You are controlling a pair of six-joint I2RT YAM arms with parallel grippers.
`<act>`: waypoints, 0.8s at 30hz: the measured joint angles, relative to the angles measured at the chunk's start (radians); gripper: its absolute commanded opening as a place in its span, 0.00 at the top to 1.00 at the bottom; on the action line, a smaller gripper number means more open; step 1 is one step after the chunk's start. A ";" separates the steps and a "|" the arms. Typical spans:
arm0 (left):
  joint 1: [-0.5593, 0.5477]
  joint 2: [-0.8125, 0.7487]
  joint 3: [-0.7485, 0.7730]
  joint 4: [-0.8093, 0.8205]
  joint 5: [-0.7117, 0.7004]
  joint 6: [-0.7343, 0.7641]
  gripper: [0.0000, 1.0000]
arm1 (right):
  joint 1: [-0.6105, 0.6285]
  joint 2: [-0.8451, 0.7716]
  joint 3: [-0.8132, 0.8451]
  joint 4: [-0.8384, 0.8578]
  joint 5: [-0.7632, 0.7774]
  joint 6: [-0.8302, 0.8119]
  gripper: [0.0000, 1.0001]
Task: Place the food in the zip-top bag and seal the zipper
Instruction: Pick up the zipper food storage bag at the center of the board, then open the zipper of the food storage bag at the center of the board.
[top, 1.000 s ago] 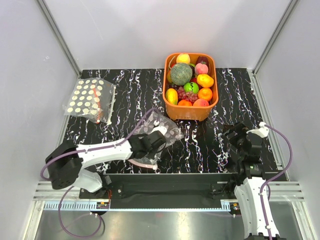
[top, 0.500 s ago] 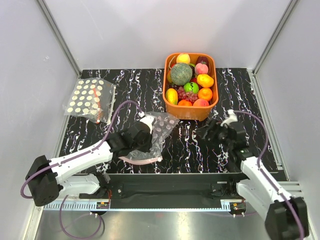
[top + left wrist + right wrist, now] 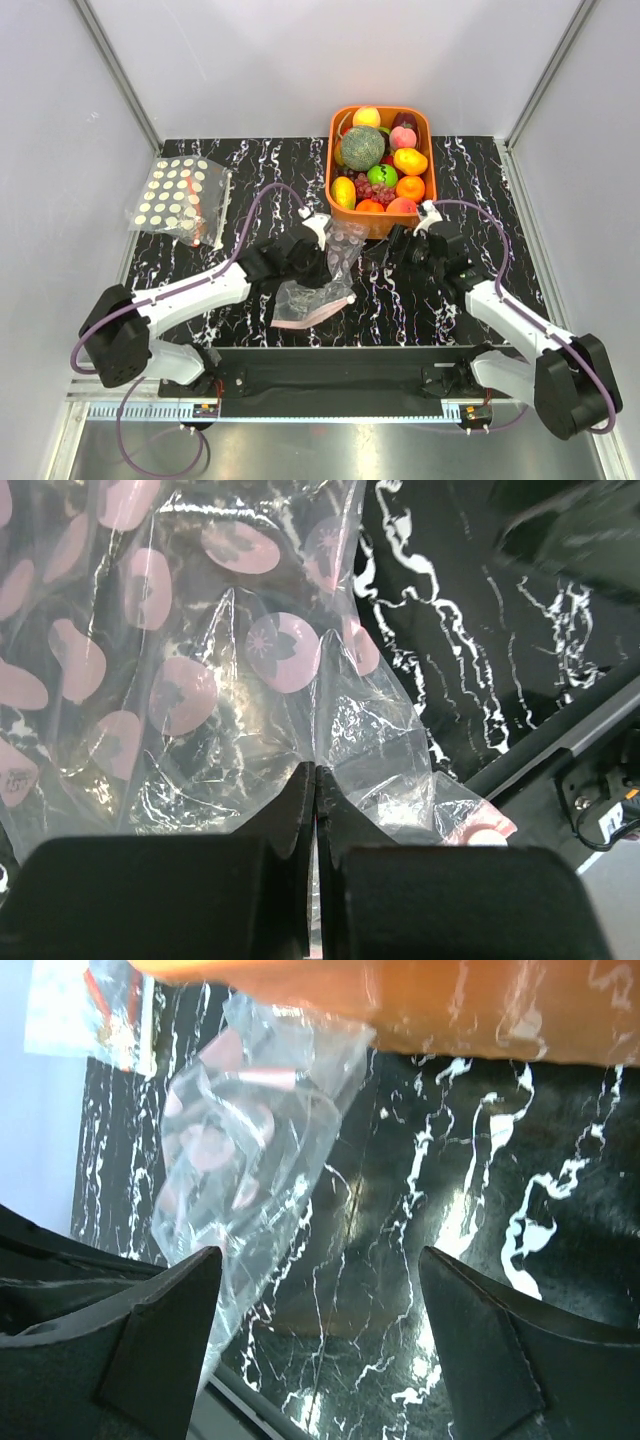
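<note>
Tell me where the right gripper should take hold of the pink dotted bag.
Probably pinch the loose film edge of the zip-top bag on its right side, coming in from the right. The left gripper is shut on the film at the other side, and the open right gripper faces that free edge.

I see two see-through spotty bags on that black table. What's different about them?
The pink-dotted bag has pale pink spots, while the cream-dotted bag has cream-white ones. The pink-dotted bag is crumpled and pinched between the left arm's fingers near the middle of the table. The cream-dotted bag lies fairly flat at the far left, with nothing touching it. Both are clear, crinkly plastic.
</note>
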 measured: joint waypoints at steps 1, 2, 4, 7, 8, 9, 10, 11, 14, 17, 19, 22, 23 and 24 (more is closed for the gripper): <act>0.000 -0.002 0.000 0.005 0.002 0.000 1.00 | 0.001 -0.005 -0.006 0.000 -0.003 0.000 0.13; 0.000 -0.006 0.000 0.009 0.002 0.000 1.00 | 0.004 -0.014 -0.016 -0.002 -0.003 -0.002 0.13; 0.000 -0.019 0.000 0.014 0.002 0.000 1.00 | 0.015 -0.060 -0.045 -0.012 -0.003 -0.006 0.12; 0.000 -0.050 0.001 0.016 0.000 -0.003 1.00 | 0.038 -0.178 -0.092 -0.030 -0.026 -0.010 0.12; 0.000 -0.059 0.001 0.019 0.000 -0.007 1.00 | 0.050 -0.227 -0.109 -0.033 -0.037 -0.010 0.12; 0.000 -0.068 0.003 0.020 0.000 -0.014 1.00 | 0.063 -0.273 -0.121 -0.034 -0.046 -0.010 0.15; 0.000 -0.075 0.003 0.025 0.002 -0.021 1.00 | 0.077 -0.313 -0.129 -0.035 -0.055 -0.010 0.15; 0.000 -0.082 0.003 0.028 0.002 -0.029 1.00 | 0.087 -0.339 -0.134 -0.037 -0.060 -0.010 0.16; 0.000 -0.100 0.011 0.029 0.003 -0.053 1.00 | 0.121 -0.393 -0.140 -0.043 -0.066 -0.010 0.18; 0.000 -0.101 0.039 0.032 0.003 -0.072 1.00 | 0.147 -0.411 -0.143 -0.051 -0.073 -0.010 0.20; 0.000 -0.101 0.057 0.037 0.003 -0.082 1.00 | 0.166 -0.428 -0.145 -0.053 -0.081 -0.007 0.21; 0.000 -0.099 0.067 0.070 0.003 -0.100 1.00 | 0.194 -0.463 -0.150 -0.051 -0.094 -0.006 0.21; 0.000 -0.095 0.071 0.077 0.003 -0.102 1.00 | 0.206 -0.486 -0.164 -0.035 -0.104 -0.006 0.20; 0.000 -0.090 0.076 0.082 0.004 -0.104 1.00 | 0.217 -0.494 -0.170 -0.031 -0.110 -0.006 0.20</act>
